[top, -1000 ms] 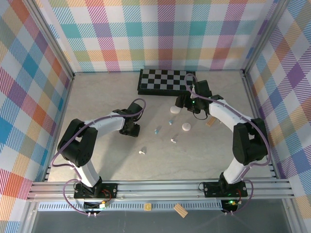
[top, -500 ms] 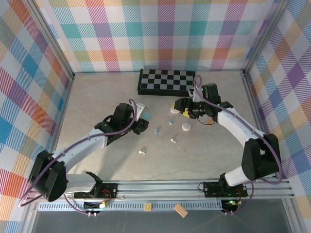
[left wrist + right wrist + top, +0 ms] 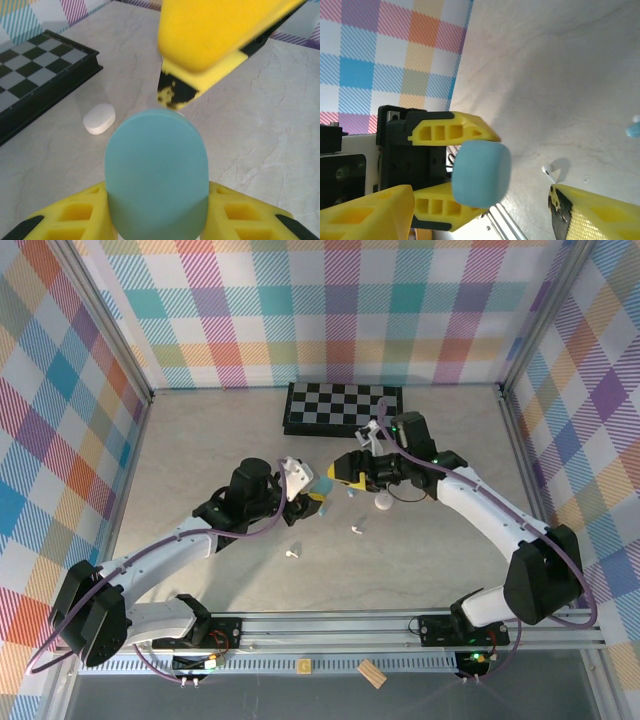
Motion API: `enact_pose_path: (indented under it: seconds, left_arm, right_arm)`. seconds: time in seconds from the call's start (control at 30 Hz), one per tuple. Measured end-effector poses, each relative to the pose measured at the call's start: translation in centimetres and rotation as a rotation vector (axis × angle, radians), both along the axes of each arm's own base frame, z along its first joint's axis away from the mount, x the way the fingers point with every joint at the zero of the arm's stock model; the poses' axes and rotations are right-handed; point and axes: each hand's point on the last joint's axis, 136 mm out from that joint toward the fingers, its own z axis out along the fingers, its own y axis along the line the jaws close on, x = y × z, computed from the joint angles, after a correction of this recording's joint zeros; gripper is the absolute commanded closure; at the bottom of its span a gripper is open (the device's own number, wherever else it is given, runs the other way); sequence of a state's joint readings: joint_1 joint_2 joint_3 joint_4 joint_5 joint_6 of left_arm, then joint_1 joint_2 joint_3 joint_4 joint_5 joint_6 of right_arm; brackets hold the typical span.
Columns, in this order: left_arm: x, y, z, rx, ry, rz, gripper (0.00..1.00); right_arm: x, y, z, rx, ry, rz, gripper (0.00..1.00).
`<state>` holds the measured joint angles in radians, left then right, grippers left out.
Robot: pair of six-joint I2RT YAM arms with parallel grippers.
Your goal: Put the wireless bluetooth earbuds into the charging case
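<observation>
A light blue charging case (image 3: 325,483) is held above the table's middle, with my left gripper (image 3: 308,492) shut on its lower end. In the left wrist view the case (image 3: 156,170) stands upright between my yellow fingers (image 3: 65,220). My right gripper (image 3: 345,471) hovers open just right of the case; its fingers (image 3: 600,215) are still short of the case (image 3: 481,172). Two white earbuds (image 3: 357,531) (image 3: 291,554) lie on the table in front. In the right wrist view a white earbud (image 3: 549,171) and a light blue one (image 3: 634,131) show.
A white pebble-shaped case (image 3: 383,502) lies under the right arm, and shows as a white case (image 3: 99,119) in the left wrist view. A folded chessboard (image 3: 343,408) sits at the back. Plaid walls close three sides. A wooden block (image 3: 372,673) lies outside the front rail.
My left arm has stretched out and carried the blue case right, toward the middle. My right gripper has swung left from the chessboard's edge to meet it.
</observation>
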<state>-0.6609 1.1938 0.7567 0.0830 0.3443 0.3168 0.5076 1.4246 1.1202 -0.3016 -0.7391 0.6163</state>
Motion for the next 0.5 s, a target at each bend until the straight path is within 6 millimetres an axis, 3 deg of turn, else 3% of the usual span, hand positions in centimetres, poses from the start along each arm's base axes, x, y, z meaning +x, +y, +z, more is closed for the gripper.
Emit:
enact_pose_path:
  seconds: [0.13,0.37,0.5]
  left_arm:
    - [-0.1,-0.2,0.3,-0.001,-0.023,-0.012,0.64]
    - [-0.3,-0.5,0.8,-0.009,-0.043,-0.028,0.64]
    - [-0.4,-0.3,0.6,-0.008,-0.044,-0.022,0.57]
  right_arm:
    - [-0.8,1.1,-0.5,-0.007,0.022,0.032,0.37]
    - [-1.1,1.2,-1.0,-0.023,0.049,0.030,0.72]
    - [-1.0,1.1,-1.1,-0.030,0.052,0.024,0.80]
